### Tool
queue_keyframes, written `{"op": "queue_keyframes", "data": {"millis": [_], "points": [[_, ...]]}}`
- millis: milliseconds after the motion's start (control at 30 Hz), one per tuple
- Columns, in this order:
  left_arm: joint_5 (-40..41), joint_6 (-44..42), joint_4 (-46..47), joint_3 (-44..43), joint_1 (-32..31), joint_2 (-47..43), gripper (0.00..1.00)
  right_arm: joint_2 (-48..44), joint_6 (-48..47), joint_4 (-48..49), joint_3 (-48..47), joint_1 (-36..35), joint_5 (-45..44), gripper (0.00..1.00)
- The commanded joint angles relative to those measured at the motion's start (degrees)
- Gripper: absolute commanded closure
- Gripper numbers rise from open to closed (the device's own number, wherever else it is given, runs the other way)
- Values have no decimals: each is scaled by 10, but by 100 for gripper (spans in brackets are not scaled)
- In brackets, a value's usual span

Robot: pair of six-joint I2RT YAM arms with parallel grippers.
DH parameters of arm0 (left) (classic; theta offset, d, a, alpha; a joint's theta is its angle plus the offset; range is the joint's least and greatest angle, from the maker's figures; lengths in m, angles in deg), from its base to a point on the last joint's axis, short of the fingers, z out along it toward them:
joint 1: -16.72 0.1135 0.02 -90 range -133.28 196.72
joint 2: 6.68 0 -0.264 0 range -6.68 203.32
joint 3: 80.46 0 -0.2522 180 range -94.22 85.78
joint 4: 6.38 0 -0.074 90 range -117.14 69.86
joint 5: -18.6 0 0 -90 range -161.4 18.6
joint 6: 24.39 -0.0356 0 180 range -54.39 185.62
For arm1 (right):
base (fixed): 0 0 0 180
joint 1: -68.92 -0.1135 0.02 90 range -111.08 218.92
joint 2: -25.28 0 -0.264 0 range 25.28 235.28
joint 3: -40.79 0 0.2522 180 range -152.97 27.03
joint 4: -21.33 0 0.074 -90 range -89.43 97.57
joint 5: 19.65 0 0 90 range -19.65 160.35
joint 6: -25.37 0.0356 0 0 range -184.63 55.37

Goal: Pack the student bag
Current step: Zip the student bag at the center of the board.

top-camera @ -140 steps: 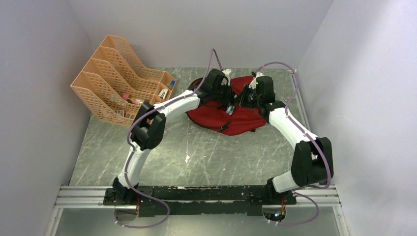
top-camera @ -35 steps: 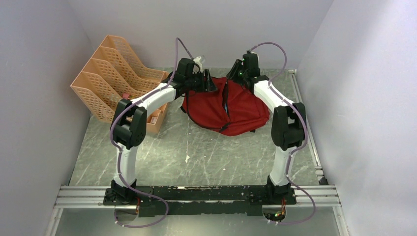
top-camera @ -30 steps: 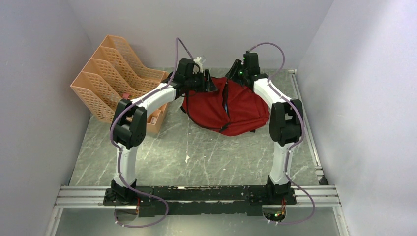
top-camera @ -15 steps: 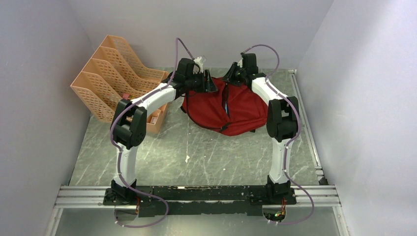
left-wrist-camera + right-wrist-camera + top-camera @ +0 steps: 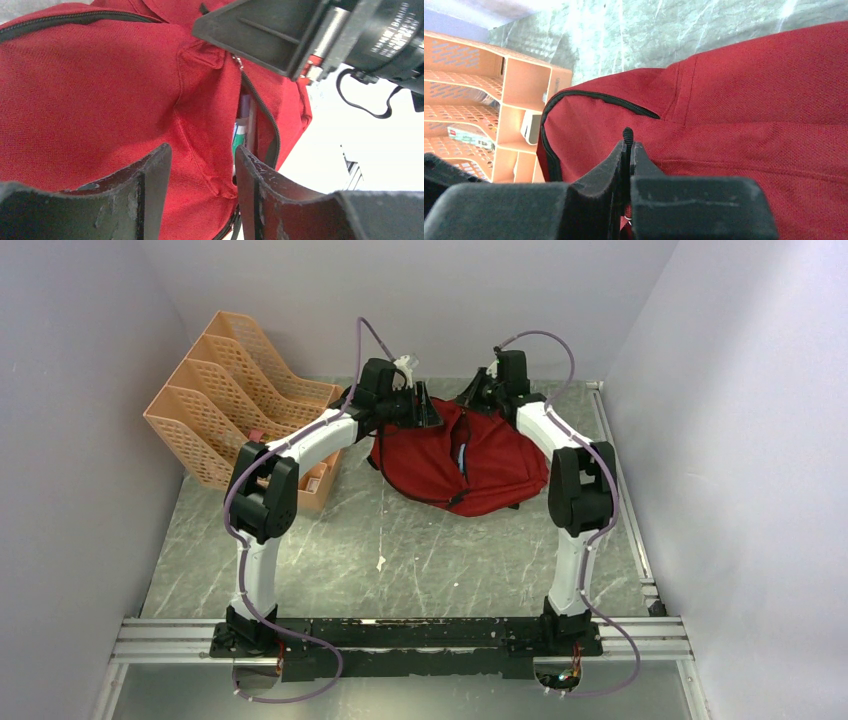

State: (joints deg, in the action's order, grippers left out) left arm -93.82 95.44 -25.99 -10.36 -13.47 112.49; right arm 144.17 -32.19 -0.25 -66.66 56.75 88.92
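Matt woven red cloth of the student bag [image 5: 480, 455]; perforated orange plastic file rack [image 5: 240, 410]; scuffed black gripper fingers [image 5: 150, 185]; veined marble-look table [image 5: 400, 550].
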Motion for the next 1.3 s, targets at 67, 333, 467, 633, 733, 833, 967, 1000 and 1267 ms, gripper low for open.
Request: {"op": "queue_keyframes", "data": {"millis": [67,333,467,633,733,833,967,1000,1267], "points": [[-8,47,37,14,0,-9,46,-77,-18,39,50,4,-36,100],[-17,84,54,10,0,-4,46,-113,-16,60,93,5,-51,100],[-19,105,74,1,0,5,45,-135,-12,75,122,5,-46,100],[-6,152,84,-20,0,15,45,-168,-13,157,186,5,-34,100],[-18,168,91,-34,0,26,45,-182,-15,212,217,5,-30,100],[-21,173,93,-34,-1,31,46,-184,-24,249,227,5,-24,100],[-16,161,74,-47,-4,40,46,-173,-34,258,221,5,-26,95],[-16,159,71,-47,-5,42,46,-170,-36,254,217,5,-29,95],[-26,150,72,-19,-6,37,48,-140,-38,228,178,15,-21,91]]}}
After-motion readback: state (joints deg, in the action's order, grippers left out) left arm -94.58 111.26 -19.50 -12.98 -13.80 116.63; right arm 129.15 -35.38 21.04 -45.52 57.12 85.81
